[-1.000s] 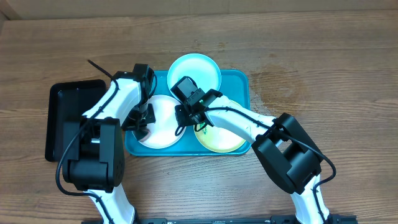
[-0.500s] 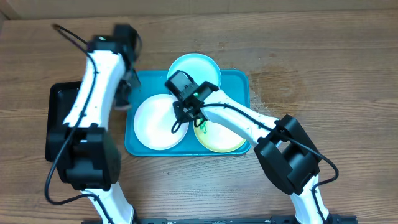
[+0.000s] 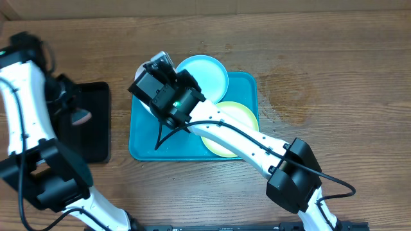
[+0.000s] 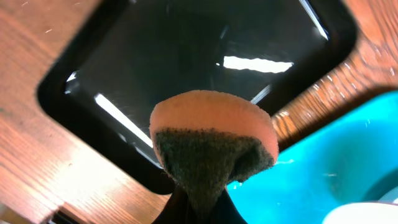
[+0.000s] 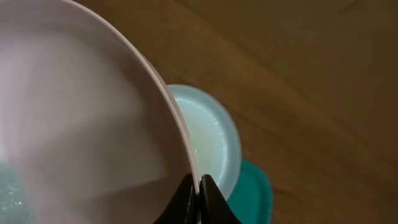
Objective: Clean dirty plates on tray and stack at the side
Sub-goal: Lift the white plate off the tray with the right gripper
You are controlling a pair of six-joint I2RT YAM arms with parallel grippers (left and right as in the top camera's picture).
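My right gripper [image 3: 156, 72] is shut on the rim of the white plate [image 3: 162, 59] and holds it tilted above the turquoise tray's [image 3: 144, 138] left half. In the right wrist view the fingers [image 5: 199, 190] pinch the white plate's [image 5: 81, 124] edge. The light blue plate [image 5: 208, 134] lies below it at the tray's far edge [image 3: 207, 74]. The yellow-green rimmed plate [image 3: 234, 125] lies in the tray's right half. My left gripper [image 3: 76, 114] is shut on a pink-and-green sponge [image 4: 211, 140] over the black tray [image 4: 186, 68].
The black tray [image 3: 93, 122] lies on the wooden table left of the turquoise tray [image 4: 348, 162]. Bare wood [image 3: 321, 77] stretches to the right of the tray. My right arm [image 3: 237, 141] crosses over the tray.
My left arm has swung left from the tray to above the black tray with the sponge. My right gripper has lifted the white plate off the tray and tilted it up.
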